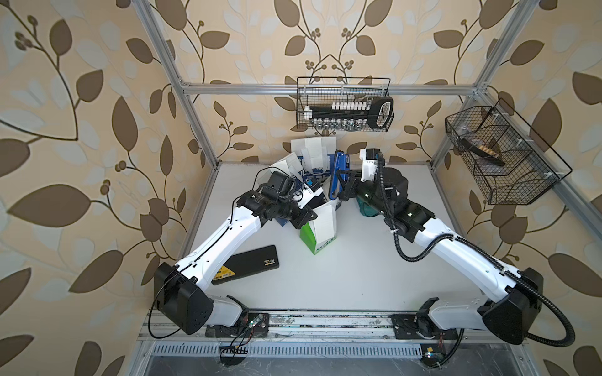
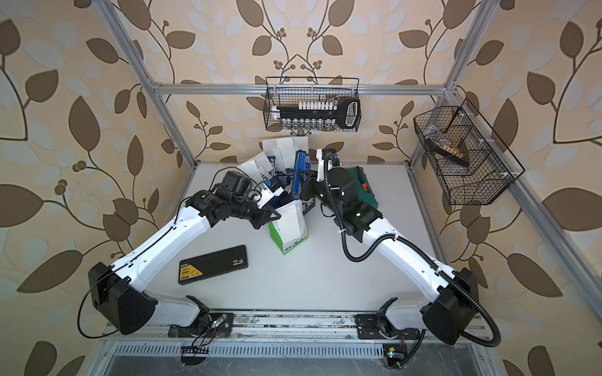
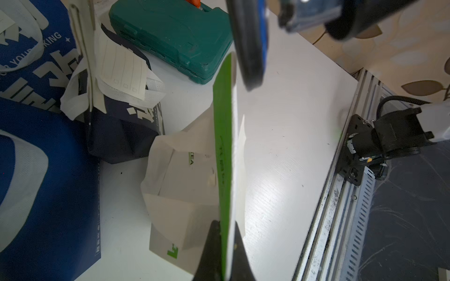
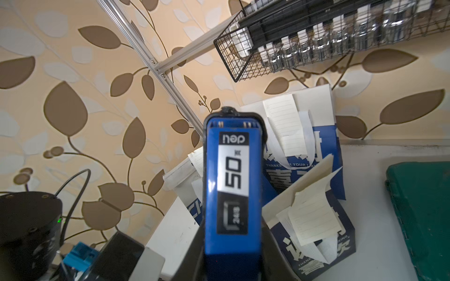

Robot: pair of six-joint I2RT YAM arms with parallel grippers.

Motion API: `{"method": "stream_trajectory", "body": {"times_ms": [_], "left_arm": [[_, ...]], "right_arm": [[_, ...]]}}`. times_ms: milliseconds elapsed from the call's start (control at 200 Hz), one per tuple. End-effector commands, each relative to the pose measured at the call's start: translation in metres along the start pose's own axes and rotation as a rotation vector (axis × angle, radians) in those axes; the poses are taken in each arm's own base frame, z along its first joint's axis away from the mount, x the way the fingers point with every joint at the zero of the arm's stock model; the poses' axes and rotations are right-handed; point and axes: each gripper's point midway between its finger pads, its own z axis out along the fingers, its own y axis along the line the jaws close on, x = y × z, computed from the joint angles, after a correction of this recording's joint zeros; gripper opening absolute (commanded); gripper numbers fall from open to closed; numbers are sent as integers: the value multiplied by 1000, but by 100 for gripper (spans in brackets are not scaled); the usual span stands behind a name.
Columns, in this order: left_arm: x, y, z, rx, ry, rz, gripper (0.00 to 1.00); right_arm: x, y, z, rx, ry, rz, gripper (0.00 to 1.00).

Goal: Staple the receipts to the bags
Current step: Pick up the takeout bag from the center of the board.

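Both jaws clamped, each on its own load

We find the left gripper (image 3: pixel 225 248) pinched shut on the top edge of the white-and-green bag (image 1: pixel 317 239). The right gripper (image 4: pixel 232 258) is closed around the blue stapler (image 4: pixel 231 182), gripping its sides.

Nearest us, at 8 o'clock on the table (image 1: pixel 358 276), lies a flat black case (image 1: pixel 250 263), well apart from the rest. At the centre stands the white-and-green bag, with a receipt (image 1: pixel 326 218) lying against its outer face. We cannot tell whether the pinch catches that slip too. The stapler's nose hangs just beside the bag's far top corner.

Beyond, toward 12 o'clock, the small navy bag (image 3: pixel 121 131) carries a second receipt (image 3: pixel 123 69) over its rim. Two blue-and-white bags (image 4: pixel 304 170) stand behind it, one with a lined slip (image 4: pixel 283 124) at its top. A green case (image 2: pixel 368 195) lies at 2 o'clock. Farthest off, a wire basket (image 1: pixel 343 104) hangs on the back wall at 12 o'clock.
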Motion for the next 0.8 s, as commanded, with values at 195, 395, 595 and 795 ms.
{"method": "stream_trajectory", "body": {"times_ms": [195, 395, 595, 795], "left_arm": [[-13, -14, -4, 58, -62, -33, 0], [-11, -14, -3, 63, -52, -42, 0], [-11, -16, -2, 72, -54, -50, 0], [-16, -12, -4, 51, -70, -53, 0]], "right_arm": [[-25, 46, 4, -127, -103, 22, 0], [-32, 61, 2, -171, -140, 18, 0], [-36, 62, 10, -154, -148, -3, 0], [-21, 55, 17, -133, -106, 3, 0]]}}
